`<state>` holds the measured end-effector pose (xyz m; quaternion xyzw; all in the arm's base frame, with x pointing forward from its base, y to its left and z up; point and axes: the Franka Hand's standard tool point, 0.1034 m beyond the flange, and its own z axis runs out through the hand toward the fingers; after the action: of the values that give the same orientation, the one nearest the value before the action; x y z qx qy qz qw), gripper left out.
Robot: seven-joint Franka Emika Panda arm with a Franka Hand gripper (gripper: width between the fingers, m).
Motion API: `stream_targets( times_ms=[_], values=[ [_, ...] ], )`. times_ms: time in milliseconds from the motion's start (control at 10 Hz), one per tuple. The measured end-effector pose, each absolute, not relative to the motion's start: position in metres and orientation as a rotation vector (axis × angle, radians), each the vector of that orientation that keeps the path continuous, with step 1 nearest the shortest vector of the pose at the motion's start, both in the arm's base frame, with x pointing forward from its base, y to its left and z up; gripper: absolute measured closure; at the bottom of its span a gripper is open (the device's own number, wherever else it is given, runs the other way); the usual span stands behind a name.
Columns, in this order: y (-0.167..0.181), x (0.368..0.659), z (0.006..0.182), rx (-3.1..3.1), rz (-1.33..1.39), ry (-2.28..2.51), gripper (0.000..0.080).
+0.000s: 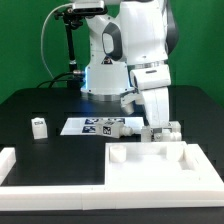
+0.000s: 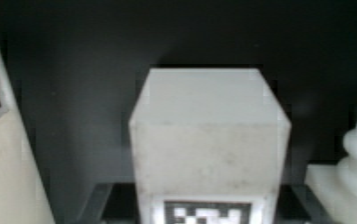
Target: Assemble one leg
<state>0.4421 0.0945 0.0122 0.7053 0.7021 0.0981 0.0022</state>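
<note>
Black tabletop (image 1: 40,105) before a green backdrop carries everything. The white arm (image 1: 140,50) rises behind the large white tray-like panel (image 1: 160,168). Its gripper (image 1: 160,128) hangs low, just past the panel's far edge. A white L-shaped border piece (image 1: 20,165) lies beside the panel on the exterior view's left. The marker board (image 1: 95,127) lies beyond the panel's far left corner. The leg (image 2: 210,120) sits at the gripper and fills the wrist view, with a tag on its near end. The fingers are clamped on it. Another leg (image 1: 38,125) stands well apart from the panel, past the marker board.
</note>
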Motion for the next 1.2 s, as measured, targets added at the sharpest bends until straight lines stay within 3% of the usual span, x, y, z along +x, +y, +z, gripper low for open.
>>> stream_targets(
  times_ms=[400,1200],
  values=[
    [0.119,0.426,0.013,1.898,0.317,2.470,0.0517],
    [0.101,0.428,0.014,1.569,0.289,2.660,0.0515]
  ],
)
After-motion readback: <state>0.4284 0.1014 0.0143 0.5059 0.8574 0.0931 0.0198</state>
